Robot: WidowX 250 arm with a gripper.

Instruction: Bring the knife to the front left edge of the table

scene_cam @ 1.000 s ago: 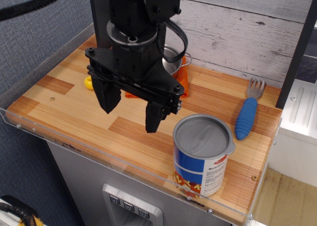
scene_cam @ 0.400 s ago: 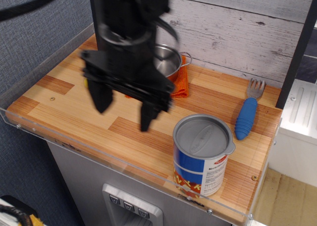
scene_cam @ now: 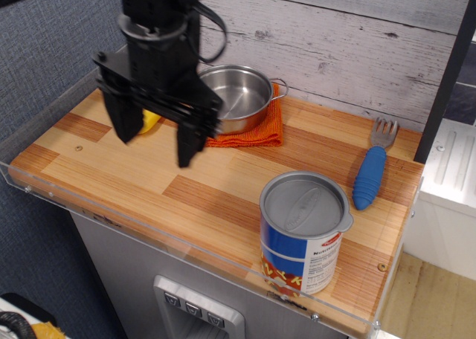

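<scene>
The black tool (scene_cam: 154, 134) hangs over the rear left part of the surface (scene_cam: 111, 177), its two fingers (scene_cam: 187, 144) spread wide apart and pinching nothing. The knife (scene_cam: 151, 121) lies on the surface beyond and below those fingers, seen through the gap between them; only a patch of its yellow handle is visible, and the blade is hidden behind the tool. The fingers do not touch the knife.

Just to the right of the tool, a steel pan (scene_cam: 236, 97) sits on an orange cloth (scene_cam: 256, 134) near the back wall. A blue-labelled can (scene_cam: 303, 232) stands upright near the front edge of the surface. A blue-handled fork (scene_cam: 370, 172) lies toward the right side, tines pointing to the rear.
</scene>
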